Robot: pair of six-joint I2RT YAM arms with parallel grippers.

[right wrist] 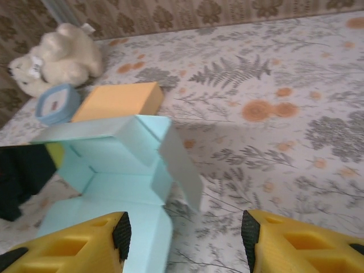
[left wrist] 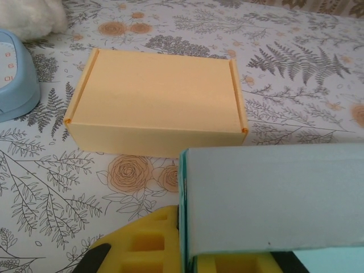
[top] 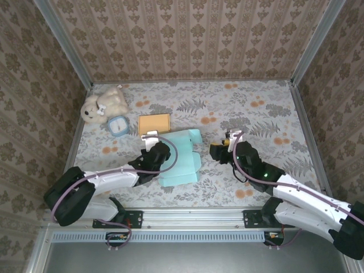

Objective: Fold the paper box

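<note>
Left claw (top: pixel 161 152) tight on paper box (top: pixel 185 160)

A staged robot test booth dressed homelike: wallpaper panels (top: pixel 187 40) in metal framing (top: pixel 67 42) along the frame's top and sides, floral tabletop (top: pixel 256 114) at centre, plush toy (top: pixel 104 104) upper left.

Left tool (top: pixel 162 151) clamps the left edge of the teal paper box (top: pixel 185 162), flaps up, mid-surface (top: pixel 256 119). Right tool (top: pixel 216 151) sits just right of it, apart. Behind: an orange box (top: pixel 154 123), a small blue round thing (top: pixel 118 125), a teddy bear (top: pixel 105 105).
</note>
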